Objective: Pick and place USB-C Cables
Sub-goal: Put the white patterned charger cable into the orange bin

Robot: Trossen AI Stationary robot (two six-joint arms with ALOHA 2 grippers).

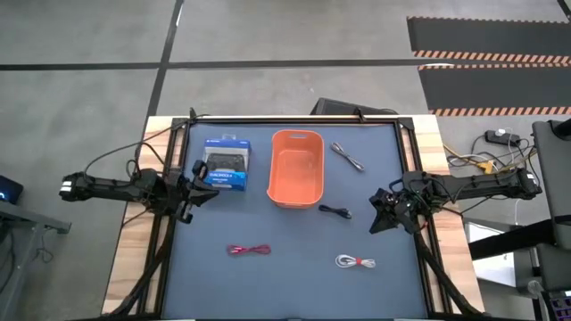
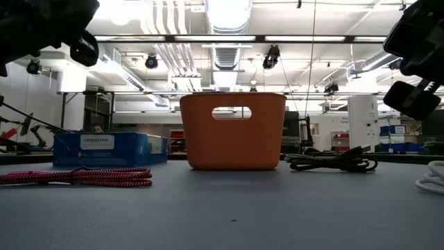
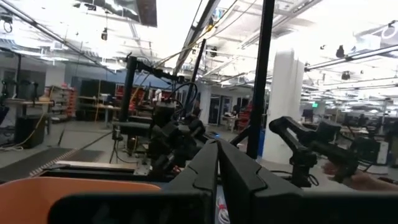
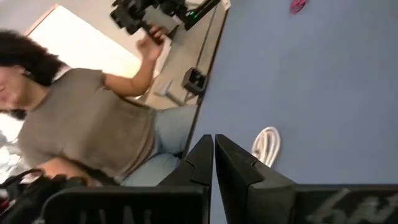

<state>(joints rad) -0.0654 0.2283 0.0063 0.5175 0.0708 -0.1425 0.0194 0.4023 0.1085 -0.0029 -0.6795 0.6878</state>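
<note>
Four cable bundles lie on the blue mat. The grey one (image 1: 346,157) is right of the orange bin (image 1: 296,168), and the black one (image 1: 335,211) (image 2: 333,162) lies near the bin's near right corner. Toward the near edge are the red one (image 1: 248,251) (image 2: 76,176) and the white one with a red tie (image 1: 355,262) (image 4: 267,144). My left gripper (image 1: 207,185) (image 3: 217,155) hovers shut at the mat's left side, beside the blue box. My right gripper (image 1: 378,212) (image 4: 214,146) hovers shut at the right side, just right of the black cable. Neither touches anything.
A blue-and-black retail box (image 1: 225,165) (image 2: 107,148) lies left of the bin. A black frame (image 1: 294,119) borders the mat. In the right wrist view a person (image 4: 93,130) sits beyond the table's near edge, one hand (image 4: 149,46) on a dark device.
</note>
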